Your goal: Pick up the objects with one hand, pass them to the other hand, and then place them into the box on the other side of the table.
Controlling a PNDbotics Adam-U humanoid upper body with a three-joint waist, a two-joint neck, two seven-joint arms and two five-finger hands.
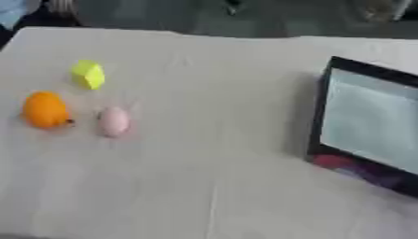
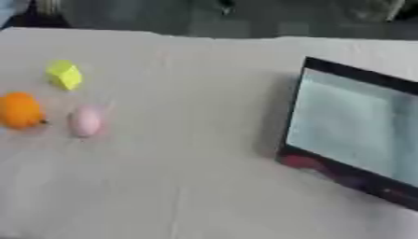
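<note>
Three small objects lie on the left of the table: an orange rounded one (image 1: 45,109) nearest the left edge, a pale pink egg-shaped one (image 1: 114,121) just to its right, and a yellow blocky one (image 1: 88,74) behind them. A dark-walled box (image 1: 372,122) with a pale inside stands at the right side, its front wall showing red and purple print. Neither of my hands shows in either view.
A light cloth covers the table (image 1: 212,177); its far edge runs along the top of the view, with dark floor and blurred items beyond it.
</note>
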